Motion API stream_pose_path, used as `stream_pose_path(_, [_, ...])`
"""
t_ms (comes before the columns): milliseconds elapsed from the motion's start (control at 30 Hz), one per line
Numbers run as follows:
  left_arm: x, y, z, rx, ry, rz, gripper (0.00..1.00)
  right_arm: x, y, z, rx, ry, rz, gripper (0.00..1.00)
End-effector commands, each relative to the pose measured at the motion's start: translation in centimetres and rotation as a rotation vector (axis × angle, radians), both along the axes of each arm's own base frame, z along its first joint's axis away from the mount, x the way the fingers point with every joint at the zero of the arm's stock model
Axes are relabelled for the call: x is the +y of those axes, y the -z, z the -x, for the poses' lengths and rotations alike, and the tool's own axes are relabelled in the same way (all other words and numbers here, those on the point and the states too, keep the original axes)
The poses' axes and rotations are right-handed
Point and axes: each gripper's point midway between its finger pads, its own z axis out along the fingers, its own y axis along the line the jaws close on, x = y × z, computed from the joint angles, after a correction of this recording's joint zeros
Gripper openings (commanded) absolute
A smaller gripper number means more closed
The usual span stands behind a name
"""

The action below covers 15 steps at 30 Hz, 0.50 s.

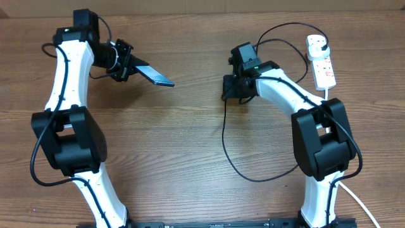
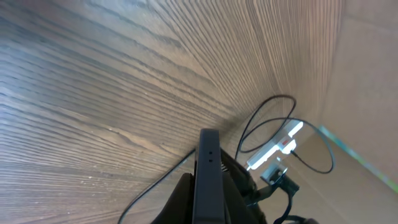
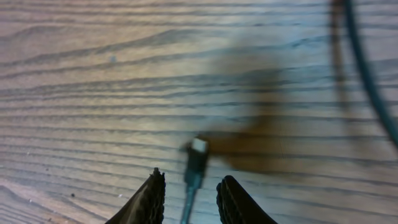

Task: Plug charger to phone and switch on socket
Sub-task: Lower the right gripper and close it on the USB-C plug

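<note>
Overhead, the left gripper is clamped on one end of the phone, holding it off the tabletop at the far left, its free end aimed right. The right gripper sits low near the middle, over the charger, whose black cable loops toward the near side. The socket lies at the far right with the charger's plug in its far end.

From the left wrist, the phone shows edge-on, pinched firmly between the dark fingers. The socket and a loop of cable are in view beyond it.

From the right wrist, the fingers stand partly open on either side of the cable, just behind the connector tip, with a gap showing on each side. Nothing is gripped.

The step in hand looks like picking up the connector end. Next, the right gripper needs to pinch the cable close behind the tip, lift it, and line it up squarely with the port on the phone's free end. The socket's switch comes after that.
</note>
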Motion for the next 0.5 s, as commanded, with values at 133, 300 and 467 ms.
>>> stream_pose_path(133, [1.4, -0.6, -0.3, -0.019, -0.023, 0.018, 0.04, 0.7, 2.4, 0.8, 0.032, -0.024, 0.041, 0.24])
stream_pose_path(300, [2.0, -0.5, 0.0, -0.013, -0.021, 0.014, 0.04, 0.1, 2.5, 0.6, 0.022, -0.008, 0.075, 0.23])
stream_pose_path(467, [2.1, -0.5, 0.0, -0.016, -0.016, 0.011, 0.04, 0.1, 2.6, 0.6, 0.025, -0.008, 0.078, 0.23])
